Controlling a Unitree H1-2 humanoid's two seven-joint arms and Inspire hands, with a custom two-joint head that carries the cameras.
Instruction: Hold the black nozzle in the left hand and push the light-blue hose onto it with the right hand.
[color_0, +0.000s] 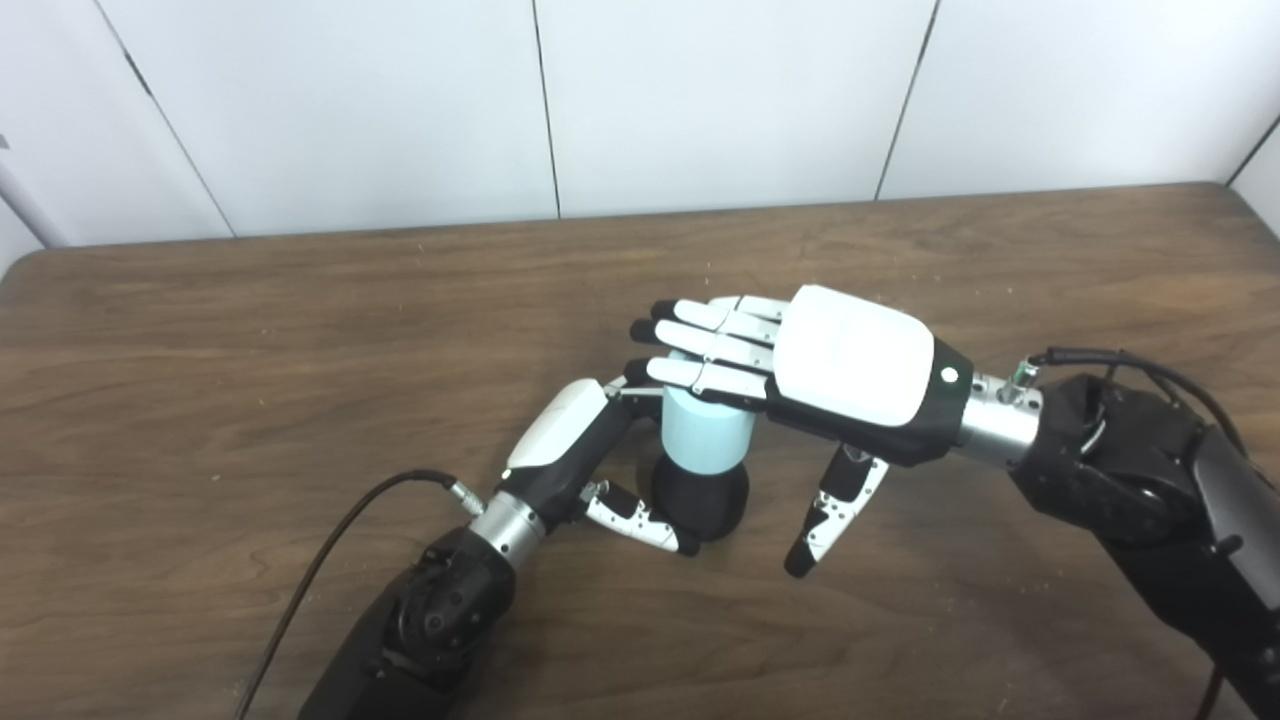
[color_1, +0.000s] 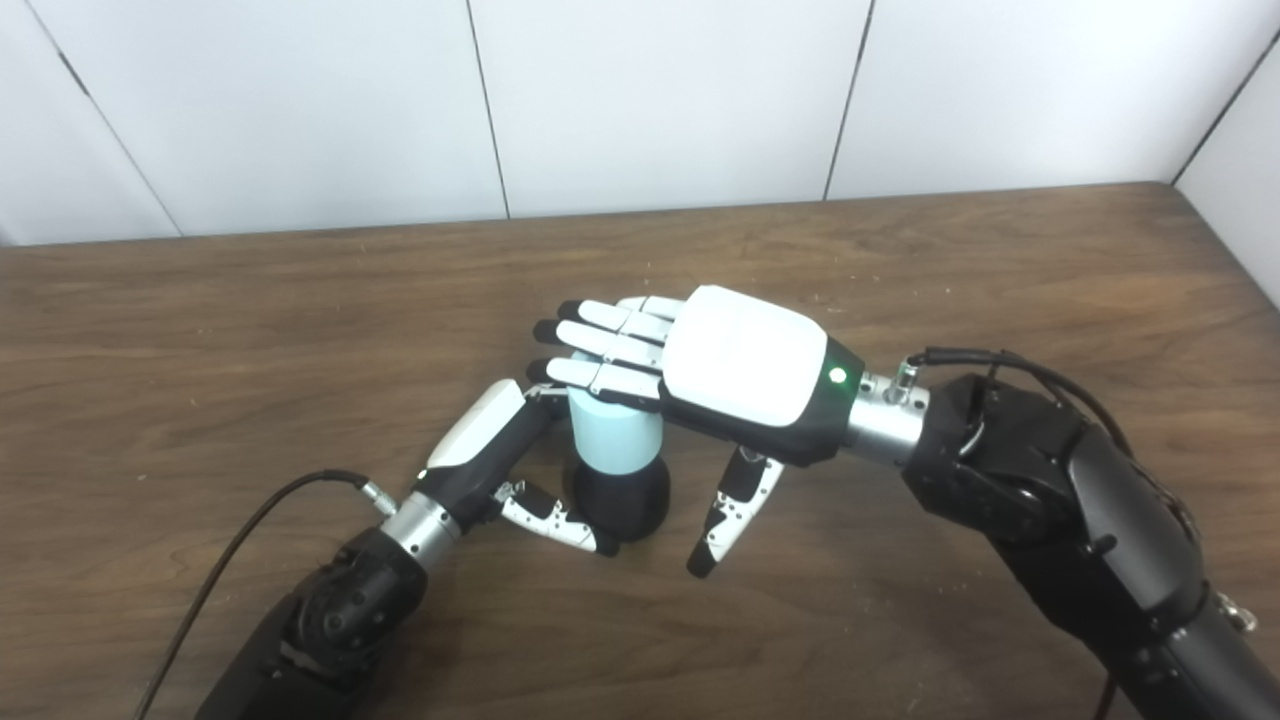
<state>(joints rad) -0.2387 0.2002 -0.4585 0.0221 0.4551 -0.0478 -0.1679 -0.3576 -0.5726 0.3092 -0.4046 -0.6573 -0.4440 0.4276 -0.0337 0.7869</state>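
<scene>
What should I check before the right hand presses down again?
1. Left hand wrapped on black nozzle: ok.
2. Light-blue hose upright on the nozzle: ok.
3. Right hand flat over the hose top, fingers extended: ok.
4. Hose fully seated: cannot tell.
5. Nozzle base resting on table: ok.
6. Right thumb clear of the nozzle: ok.

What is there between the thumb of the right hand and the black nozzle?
Nothing: only bare table separates the right hand's thumb from the nozzle, clearest in the left eye view. The fingers lie over the hose.
</scene>
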